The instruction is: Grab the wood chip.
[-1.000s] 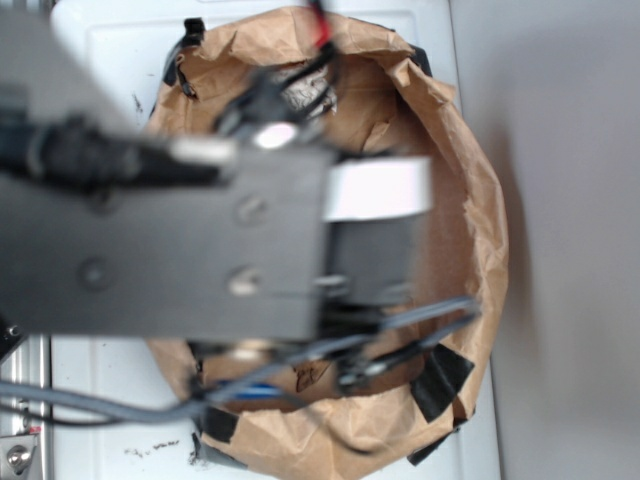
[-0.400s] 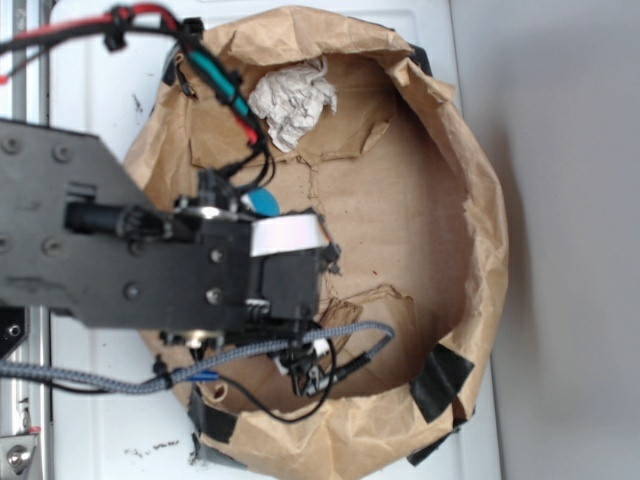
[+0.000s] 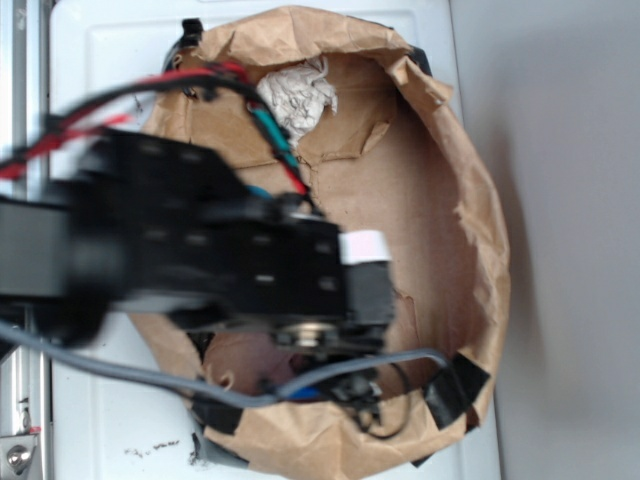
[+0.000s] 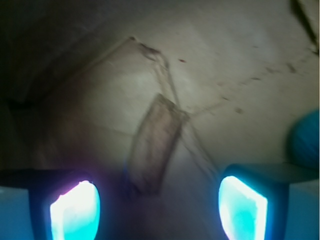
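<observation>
The arm had swung further across the paper-lined bin (image 3: 470, 200), and the end effector (image 4: 159, 207) hung open and empty, the wood chip (image 4: 155, 145) lying flat between its fingers, ready for descent.

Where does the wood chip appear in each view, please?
Exterior: not in view; the arm covers that part of the floor.
Wrist: the wood chip lies centre frame, tilted, between the open hand's fingers.
Shared landmark: the brown cardboard floor.
</observation>
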Robot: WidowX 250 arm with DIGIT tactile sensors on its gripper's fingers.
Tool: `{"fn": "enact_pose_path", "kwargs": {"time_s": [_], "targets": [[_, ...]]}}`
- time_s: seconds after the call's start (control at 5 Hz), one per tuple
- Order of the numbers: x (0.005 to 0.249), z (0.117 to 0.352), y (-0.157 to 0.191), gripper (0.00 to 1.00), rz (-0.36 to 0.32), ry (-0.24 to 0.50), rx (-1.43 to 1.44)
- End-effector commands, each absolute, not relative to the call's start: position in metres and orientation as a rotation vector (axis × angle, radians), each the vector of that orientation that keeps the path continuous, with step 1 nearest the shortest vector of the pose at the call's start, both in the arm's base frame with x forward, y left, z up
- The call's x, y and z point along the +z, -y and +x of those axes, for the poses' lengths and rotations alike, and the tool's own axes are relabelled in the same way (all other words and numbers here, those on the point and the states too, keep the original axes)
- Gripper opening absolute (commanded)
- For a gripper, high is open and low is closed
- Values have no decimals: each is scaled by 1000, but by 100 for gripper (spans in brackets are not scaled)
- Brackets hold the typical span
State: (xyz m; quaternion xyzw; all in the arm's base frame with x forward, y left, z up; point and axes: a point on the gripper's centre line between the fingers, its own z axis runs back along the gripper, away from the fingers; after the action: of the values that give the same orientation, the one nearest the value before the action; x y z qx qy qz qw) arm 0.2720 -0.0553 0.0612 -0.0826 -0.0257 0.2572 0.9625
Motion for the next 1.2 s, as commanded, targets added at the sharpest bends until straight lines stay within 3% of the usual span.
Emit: {"fn": "enact_pose_path", "kwargs": {"time_s": [0.0, 0.2, 0.4, 0.6, 1.0], "targets": [[41, 290, 58, 100, -54, 47, 562], [25, 285, 59, 100, -5, -47, 567], [34, 287, 54, 0, -3, -41, 612], [43, 290, 47, 0, -42, -21, 615], [107, 306, 17, 0, -194, 103, 675]]}}
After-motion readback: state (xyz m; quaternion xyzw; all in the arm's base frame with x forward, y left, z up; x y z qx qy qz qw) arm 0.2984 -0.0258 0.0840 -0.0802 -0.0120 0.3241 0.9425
